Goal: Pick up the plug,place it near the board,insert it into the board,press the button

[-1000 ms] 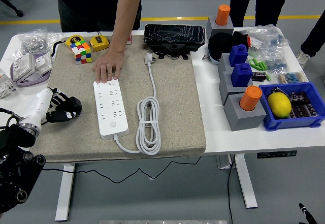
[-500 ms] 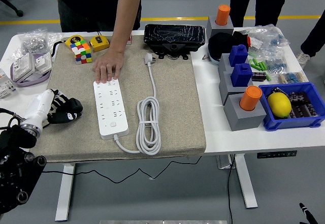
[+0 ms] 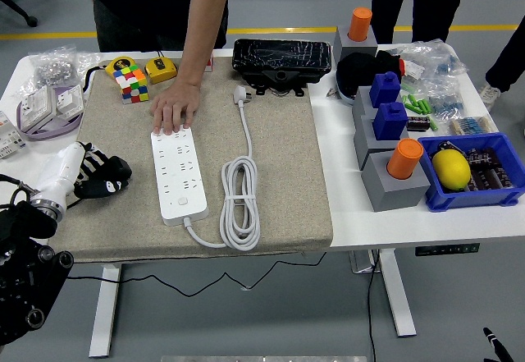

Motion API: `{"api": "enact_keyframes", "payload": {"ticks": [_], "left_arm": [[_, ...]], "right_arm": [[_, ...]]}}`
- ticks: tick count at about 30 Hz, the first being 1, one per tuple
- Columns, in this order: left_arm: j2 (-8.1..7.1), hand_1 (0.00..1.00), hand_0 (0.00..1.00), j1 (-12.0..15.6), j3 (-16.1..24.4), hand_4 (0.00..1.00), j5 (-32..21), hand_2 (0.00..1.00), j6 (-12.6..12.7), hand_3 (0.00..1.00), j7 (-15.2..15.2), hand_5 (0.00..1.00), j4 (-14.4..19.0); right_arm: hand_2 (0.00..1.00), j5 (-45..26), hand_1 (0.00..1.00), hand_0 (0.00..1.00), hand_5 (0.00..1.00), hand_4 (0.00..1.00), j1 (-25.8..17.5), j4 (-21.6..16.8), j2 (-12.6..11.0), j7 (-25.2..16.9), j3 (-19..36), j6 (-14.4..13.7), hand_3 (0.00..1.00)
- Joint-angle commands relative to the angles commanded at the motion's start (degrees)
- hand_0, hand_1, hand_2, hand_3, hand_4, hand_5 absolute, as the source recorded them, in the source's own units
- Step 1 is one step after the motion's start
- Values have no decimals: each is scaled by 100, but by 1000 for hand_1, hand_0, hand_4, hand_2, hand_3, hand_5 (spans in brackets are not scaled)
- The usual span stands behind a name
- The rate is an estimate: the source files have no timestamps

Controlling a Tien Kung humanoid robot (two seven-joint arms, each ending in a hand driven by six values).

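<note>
Head view. Board (image 3: pixel 179 175): white, lengthwise on the mat (image 3: pixel 287 181), left of centre. Plug (image 3: pixel 240 94): on the mat near its far edge, apart from the board; cable (image 3: pixel 239 200) coiled beside the board. Person's hand (image 3: pixel 173 109): flat on the board's far end. Left hand (image 3: pixel 100 175): at the mat's left edge, fingers curled, grasping nothing.

L hand (image 3: pixel 100 174) low at left edge, fingers (image 3: pixel 115 183) curled, holding nothing; R arm out of view.
</note>
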State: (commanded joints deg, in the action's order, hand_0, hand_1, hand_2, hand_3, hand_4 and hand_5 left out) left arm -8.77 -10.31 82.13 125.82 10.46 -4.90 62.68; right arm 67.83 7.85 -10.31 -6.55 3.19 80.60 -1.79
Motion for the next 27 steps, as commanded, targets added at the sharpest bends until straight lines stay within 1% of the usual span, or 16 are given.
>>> {"api": "enact_keyframes", "payload": {"ticks": [3,4,9,10,20,22,27], "left_arm": [[-3,391,344,5,6,804,10,435,-33,490,-14,86,2],[-3,375,340,7,7,783,15,423,-40,475,-18,62,3],[-4,375,340,13,3,783,33,423,-52,475,-29,62,27],[-4,376,344,14,3,752,32,429,-53,478,-29,28,33],[-29,376,343,2,35,744,10,431,-43,474,-17,19,130],[-27,385,341,9,54,727,-126,434,-27,471,42,2,156],[-28,385,341,51,60,727,-433,434,50,471,189,2,336]], "right_arm": [[748,1,765,822,998,998,-4,0,0,2,1,0,788],[748,-4,765,822,998,998,-5,0,0,1,-3,0,789],[748,-13,765,822,998,998,-9,0,2,1,-10,-1,789],[747,-15,765,821,998,998,-10,0,2,1,-12,-1,788],[747,-26,765,821,998,998,-6,0,-1,5,-7,-4,788],[747,-35,765,819,998,998,-15,0,3,3,-8,-4,788],[747,-37,765,819,998,998,-33,0,18,0,2,-3,788]]}}
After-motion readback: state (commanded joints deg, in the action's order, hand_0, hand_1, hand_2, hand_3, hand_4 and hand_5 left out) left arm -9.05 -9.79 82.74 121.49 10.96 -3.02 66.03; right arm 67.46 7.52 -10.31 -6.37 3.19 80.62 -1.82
